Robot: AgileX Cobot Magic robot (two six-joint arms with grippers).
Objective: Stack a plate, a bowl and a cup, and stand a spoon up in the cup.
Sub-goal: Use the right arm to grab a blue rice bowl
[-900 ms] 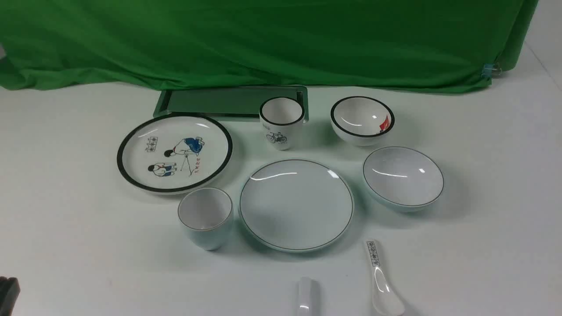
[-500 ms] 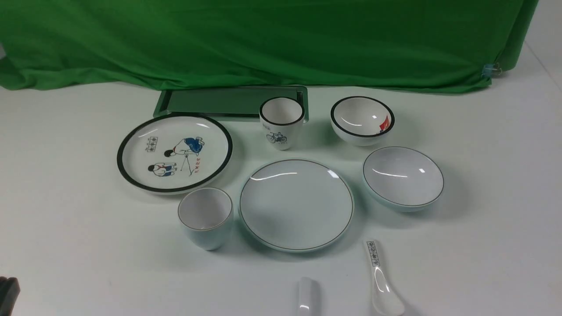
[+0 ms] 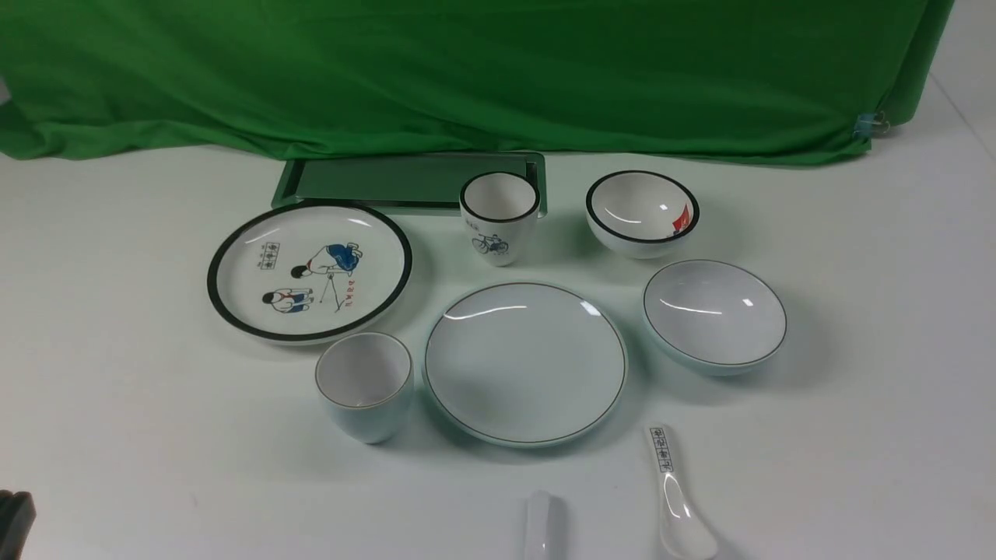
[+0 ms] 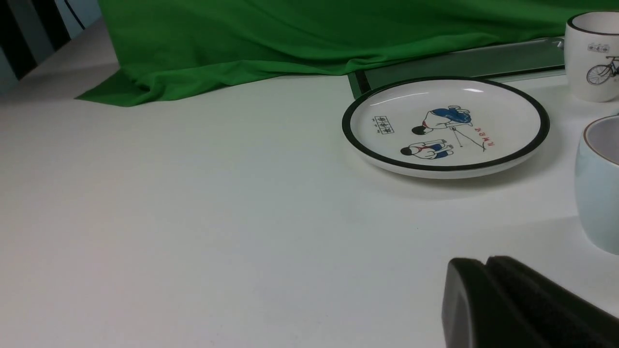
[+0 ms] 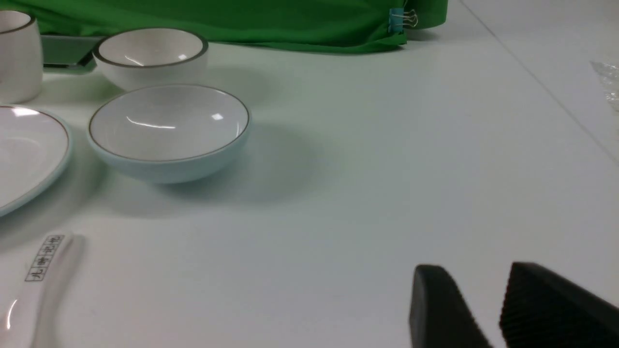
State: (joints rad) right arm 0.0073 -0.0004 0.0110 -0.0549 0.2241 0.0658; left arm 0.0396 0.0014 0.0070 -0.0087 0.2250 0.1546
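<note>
The plain plate (image 3: pixel 525 363) (image 5: pixel 24 154) lies in the middle of the table. Right of it sits the wide plain bowl (image 3: pixel 713 315) (image 5: pixel 169 130), left of it the small plain cup (image 3: pixel 364 385) (image 4: pixel 599 183). Only the handle end of the plain spoon (image 3: pixel 539 525) shows at the front view's bottom edge. My left gripper (image 3: pixel 14 521) (image 4: pixel 486 263) is shut on nothing, low at the near left, well apart from the cup. My right gripper (image 5: pixel 476 270) is open with bare table between its fingers, right of the bowl; the front view does not show it.
A black-rimmed cartoon plate (image 3: pixel 309 271) (image 4: pixel 445 128), a bicycle cup (image 3: pixel 499 216) and a black-rimmed bowl (image 3: pixel 642 212) stand behind. A spoon with a printed handle (image 3: pixel 677 498) (image 5: pixel 34 285) lies near the front. A green tray (image 3: pixel 412 183) sits against the green cloth (image 3: pixel 467 70).
</note>
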